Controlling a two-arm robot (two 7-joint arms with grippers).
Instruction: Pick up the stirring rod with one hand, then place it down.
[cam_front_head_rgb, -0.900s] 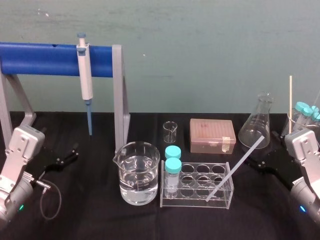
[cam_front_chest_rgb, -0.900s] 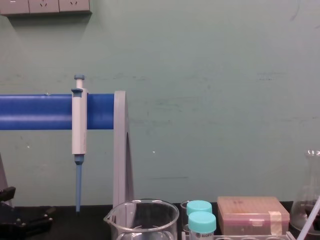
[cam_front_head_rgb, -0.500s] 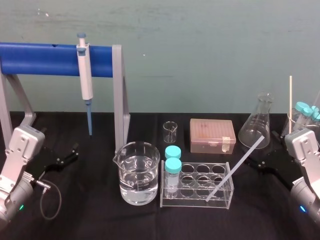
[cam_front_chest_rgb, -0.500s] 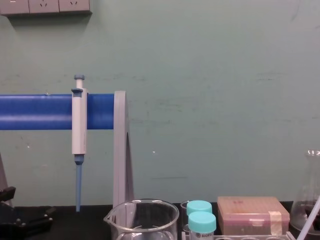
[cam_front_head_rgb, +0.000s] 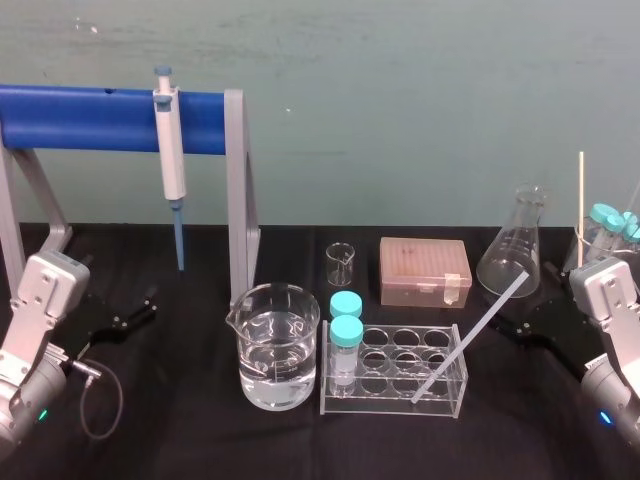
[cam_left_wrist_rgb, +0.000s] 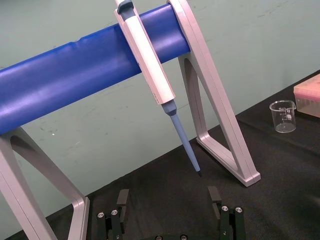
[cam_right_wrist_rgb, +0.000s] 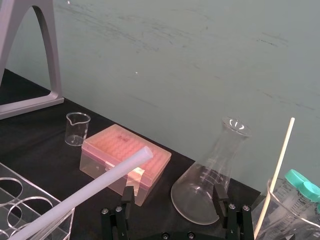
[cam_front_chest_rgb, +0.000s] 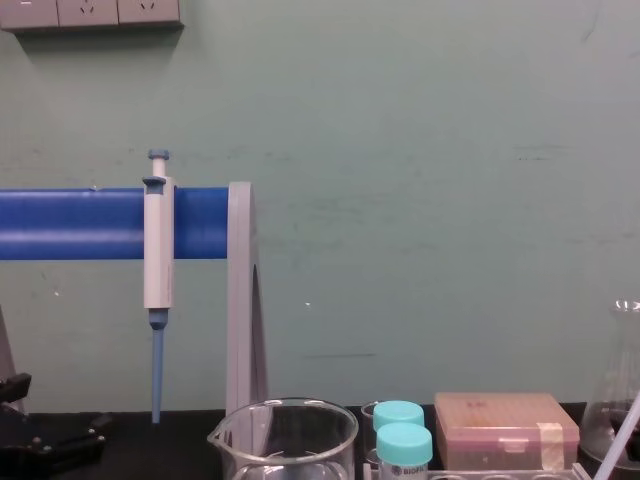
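The stirring rod (cam_front_head_rgb: 470, 338) stands tilted in the clear tube rack (cam_front_head_rgb: 390, 405). Its lower end sits in a front hole at the rack's right end, and its upper end leans up and out past the rack's right side toward the conical flask (cam_front_head_rgb: 512, 255). Nothing grips it.

The right gripper (cam_right_wrist_rgb: 173, 192) waits to the right of the rack, near the rod's upper end but apart from it, fingers (cam_right_wrist_rgb: 127, 196) spread wide and empty. The left gripper (cam_left_wrist_rgb: 168, 192) is parked well to the left of the rack, beyond the water beaker (cam_front_head_rgb: 278, 345), also spread and empty.

The pick-up has not begun, so this reads as the approach step. The next move probably calls for the right gripper to come in around the rod's free upper part, close on it, then draw it out along its own slant so that the lower end clears the rack hole without tipping the rack.
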